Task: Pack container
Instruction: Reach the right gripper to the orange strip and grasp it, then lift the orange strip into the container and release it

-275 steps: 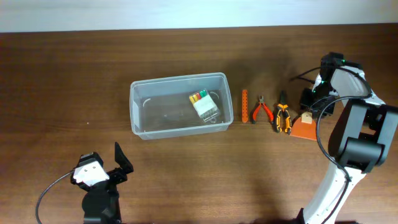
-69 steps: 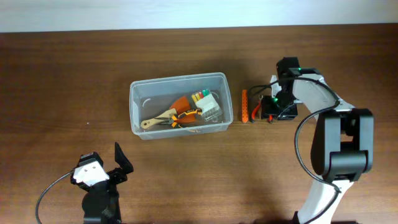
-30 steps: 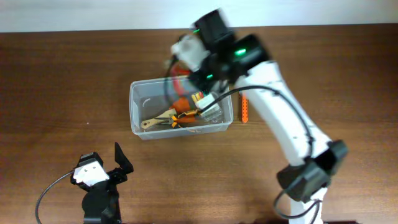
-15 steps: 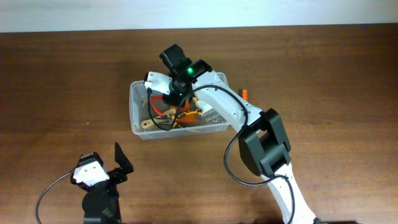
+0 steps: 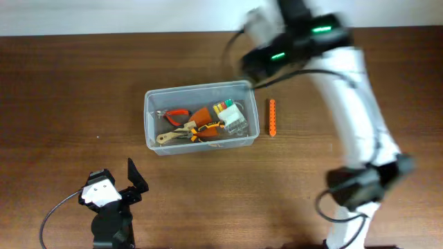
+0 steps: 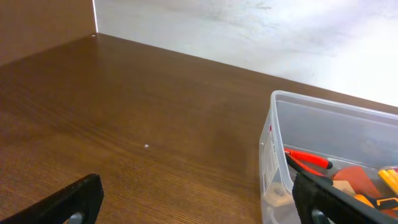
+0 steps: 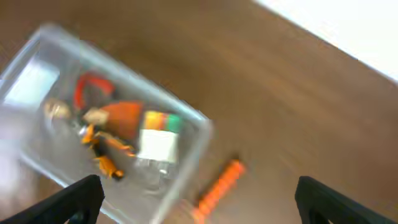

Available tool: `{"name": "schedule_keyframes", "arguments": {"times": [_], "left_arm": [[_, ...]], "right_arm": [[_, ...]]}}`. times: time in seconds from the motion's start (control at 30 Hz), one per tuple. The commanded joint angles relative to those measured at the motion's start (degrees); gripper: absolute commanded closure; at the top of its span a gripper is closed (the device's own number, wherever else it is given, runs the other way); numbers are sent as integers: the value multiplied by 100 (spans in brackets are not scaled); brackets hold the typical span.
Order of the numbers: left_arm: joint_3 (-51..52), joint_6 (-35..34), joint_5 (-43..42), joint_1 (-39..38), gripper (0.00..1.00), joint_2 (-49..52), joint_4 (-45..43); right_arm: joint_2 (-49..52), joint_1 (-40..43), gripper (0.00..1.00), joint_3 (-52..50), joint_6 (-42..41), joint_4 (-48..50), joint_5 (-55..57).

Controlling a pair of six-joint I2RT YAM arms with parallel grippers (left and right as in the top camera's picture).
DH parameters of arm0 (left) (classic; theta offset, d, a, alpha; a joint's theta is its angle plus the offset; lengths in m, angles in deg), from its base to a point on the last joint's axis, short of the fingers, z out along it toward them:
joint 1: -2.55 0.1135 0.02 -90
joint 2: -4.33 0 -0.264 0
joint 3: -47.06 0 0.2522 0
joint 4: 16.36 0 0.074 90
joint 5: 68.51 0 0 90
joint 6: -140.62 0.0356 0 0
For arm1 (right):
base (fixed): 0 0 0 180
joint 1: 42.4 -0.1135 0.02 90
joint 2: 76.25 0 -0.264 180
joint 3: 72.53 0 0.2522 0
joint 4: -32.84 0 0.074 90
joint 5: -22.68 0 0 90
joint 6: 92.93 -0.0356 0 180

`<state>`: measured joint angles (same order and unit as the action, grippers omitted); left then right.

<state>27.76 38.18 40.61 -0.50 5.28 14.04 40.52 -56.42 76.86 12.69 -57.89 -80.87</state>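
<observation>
The container [image 5: 154, 104] is a clear plastic bin in the middle of the table. Inside lie red-handled pliers [image 5: 176, 115], an orange scraper [image 5: 202, 114], orange-and-black pliers [image 5: 208, 128] and a small clear box of coloured bits [image 5: 232, 116]. My right arm [image 5: 339, 69] is a blur above the table's back right. In the right wrist view my right gripper [image 7: 199, 186] is open and holds nothing, high over the container [image 7: 186, 158] and an orange strip [image 7: 219, 183]. My left gripper [image 6: 199, 193] is open near the front left, with the container's wall [image 6: 273, 168] by its right finger.
The orange strip [image 5: 272, 117] lies on the wood just right of the container. The left arm [image 5: 111, 200] rests at the front left edge. A pale wall runs along the table's far edge [image 5: 138, 33].
My right gripper opened and let go of the red-handled pliers, which now lie in the container. The right arm has swung up and away to the back right. The left arm is still.
</observation>
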Motion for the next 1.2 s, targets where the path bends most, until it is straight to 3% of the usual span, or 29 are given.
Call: {"name": "schedule_keyframes", "arguments": {"times": [0.0,0.03,0.17,0.2,0.37,0.83,0.93,1.07,1.1,1.17], "left_arm": [[22,50,20,-22,1,-26,7],[22,50,22,-22,1,-26,7],[22,50,20,-22,1,-26,7],[22,50,22,-22,1,-26,7],[22,50,20,-22,1,-26,7],[22,50,20,-22,1,-26,7],[22,50,20,-22,1,-26,7],[22,50,20,-22,1,-26,7],[22,50,22,-22,1,-26,7],[22,50,22,-22,1,-26,7]], "right_arm": [[105,1156,10,-85,-1080,-354,-883],[197,1309,16,-177,-1080,-476,-984],[463,1384,18,-920,-1349,-442,-918],[557,1303,22,-1349,-1617,-190,-619],[654,1047,23,-2736,-2376,911,31],[662,332,38,-4548,-2566,2369,74],[662,315,53,-4791,-2844,2485,435],[662,332,59,-4999,-2964,2684,678],[662,345,69,-5007,-2966,2688,675],[662,361,76,-5007,-2966,2695,678]]}}
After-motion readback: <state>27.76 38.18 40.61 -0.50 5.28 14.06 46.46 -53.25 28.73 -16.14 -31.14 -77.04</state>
